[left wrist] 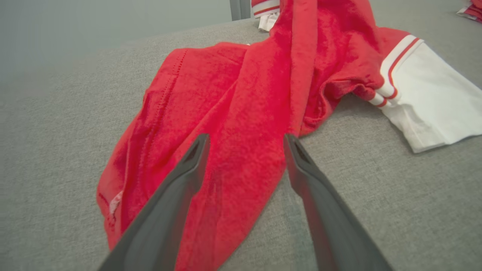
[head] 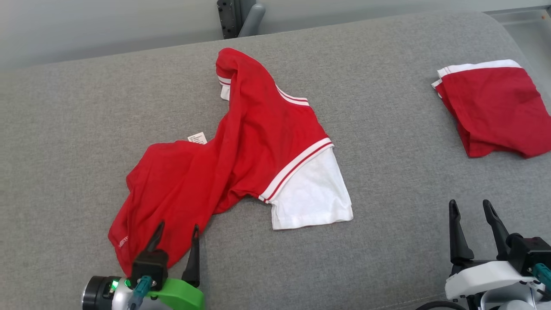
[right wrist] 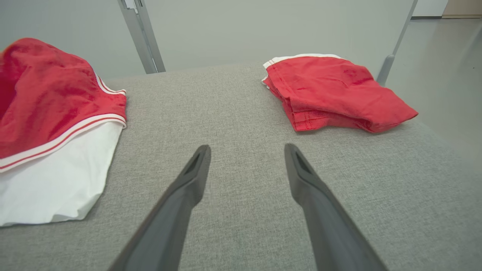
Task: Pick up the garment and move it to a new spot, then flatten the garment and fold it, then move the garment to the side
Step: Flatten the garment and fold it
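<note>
Garment (head: 241, 172) lies crumpled mid-cushion (head: 387, 206), red body toward near left, white sleeve (head: 310, 193) to the right. L gripper (head: 178, 226) is spread wide over the near-left hem, nothing pinched; contact w/ cloth can't tell. R gripper (head: 469, 202) is spread too, over bare cushion near right, well apart from garment. Head view gives a label (head: 197, 138) at the far edge. L wrist view gives hem stitching (left wrist: 165, 98). R wrist view gives the layered edge of a folded pile (right wrist: 327, 94), far right.

Right gripper (right wrist: 247, 148), jaws apart over grey cushion (right wrist: 241, 105), garment (right wrist: 49, 113) left, folded red cloth (right wrist: 331, 94) right
</note>
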